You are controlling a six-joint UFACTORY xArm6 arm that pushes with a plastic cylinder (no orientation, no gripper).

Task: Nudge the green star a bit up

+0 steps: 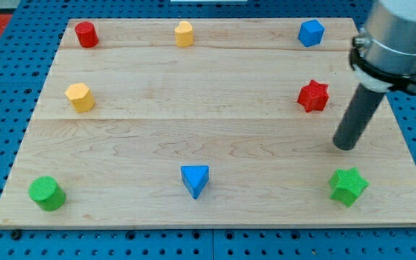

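Observation:
The green star lies near the board's bottom right corner. My dark rod comes down from the view's top right, and my tip rests on the board just above the green star, with a small gap between them. The red star lies above and to the left of my tip.
On the wooden board there are also a blue triangle at bottom centre, a green cylinder at bottom left, a yellow hexagon at left, a red cylinder, a yellow block and a blue block along the top.

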